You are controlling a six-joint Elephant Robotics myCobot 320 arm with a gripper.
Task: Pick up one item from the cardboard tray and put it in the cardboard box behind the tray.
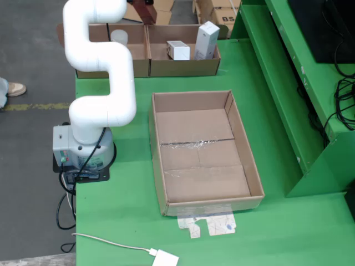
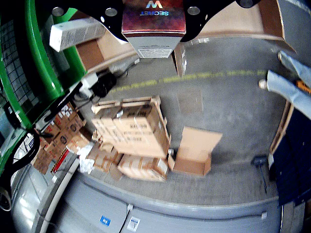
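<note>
Cardboard dominates the green table: a big open box lies empty in the middle, and behind it a shallow tray holds a white cup, a small white carton and a taller white carton. The white arm bends up from its base at the left and leaves the fixed view at the top, where only a reddish-brown corner shows. In the wrist view the gripper is clamped on a dark red box with a grey underside, well above the floor. Stacked boxes lie below; someone's legs are cut off at the right.
</note>
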